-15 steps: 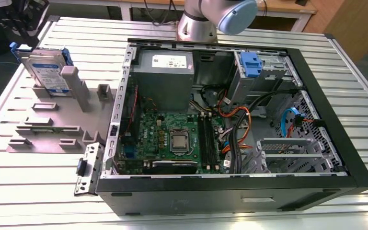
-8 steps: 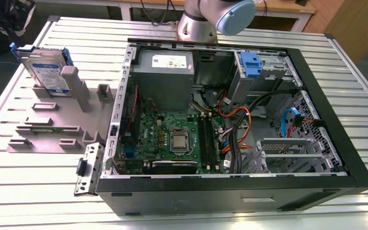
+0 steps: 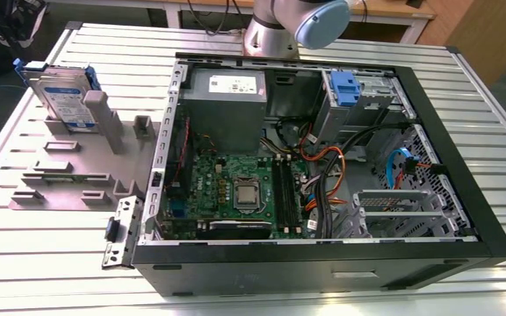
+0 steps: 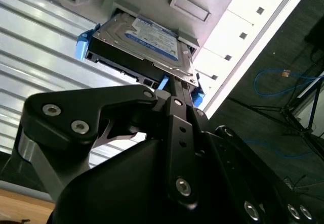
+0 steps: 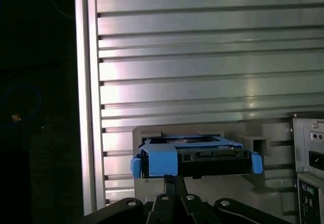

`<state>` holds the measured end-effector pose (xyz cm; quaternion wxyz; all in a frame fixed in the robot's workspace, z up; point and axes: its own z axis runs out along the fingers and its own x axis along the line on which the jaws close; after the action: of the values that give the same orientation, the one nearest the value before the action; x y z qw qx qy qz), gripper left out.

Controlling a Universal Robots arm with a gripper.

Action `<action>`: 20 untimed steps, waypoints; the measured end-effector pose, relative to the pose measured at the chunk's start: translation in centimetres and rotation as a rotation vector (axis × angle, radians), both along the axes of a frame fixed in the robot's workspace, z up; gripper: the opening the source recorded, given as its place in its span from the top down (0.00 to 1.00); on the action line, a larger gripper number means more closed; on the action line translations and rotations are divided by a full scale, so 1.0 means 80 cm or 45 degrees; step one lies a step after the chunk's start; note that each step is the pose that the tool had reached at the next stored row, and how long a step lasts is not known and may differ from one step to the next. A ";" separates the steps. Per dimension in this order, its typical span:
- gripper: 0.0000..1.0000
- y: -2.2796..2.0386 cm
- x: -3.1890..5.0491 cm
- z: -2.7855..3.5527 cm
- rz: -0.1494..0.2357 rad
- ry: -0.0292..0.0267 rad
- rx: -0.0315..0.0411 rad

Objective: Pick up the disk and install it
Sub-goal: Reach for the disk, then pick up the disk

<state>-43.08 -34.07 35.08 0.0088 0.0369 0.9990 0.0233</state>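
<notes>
The disk is standing on its edge in a slot of a grey rack, its label facing out and its blue frame wrapping its edges. In the exterior view it is sitting at about ten o'clock from the open computer case. Both rack and case are resting on a slatted metal table. The arm is rising at twelve o'clock, behind the case. In both wrist views the gripper is pointing at the disk. Its fingers are pressing together into one narrow stem and pinching nothing. The disk is lying beyond the fingertips, lined up with them, with its narrow blue-framed edge turned toward them. Whether the tips are reaching that edge cannot be told from these views. Inside the case, a small blue bracket is sitting at about one o'clock.
</notes>
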 end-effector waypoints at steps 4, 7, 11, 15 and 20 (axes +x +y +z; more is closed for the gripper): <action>0.89 0.0034 0.000 -0.0006 0.000 -0.0002 0.0001; 0.89 0.0036 0.000 -0.0005 0.000 0.0000 0.0001; 0.89 0.0037 0.000 -0.0005 0.000 -0.0001 0.0000; 0.89 0.0037 0.000 -0.0005 0.000 0.0000 0.0001; 0.89 0.0038 0.000 -0.0006 0.025 -0.0001 0.0001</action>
<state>-43.09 -33.77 35.03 0.0086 0.0273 0.9993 0.0234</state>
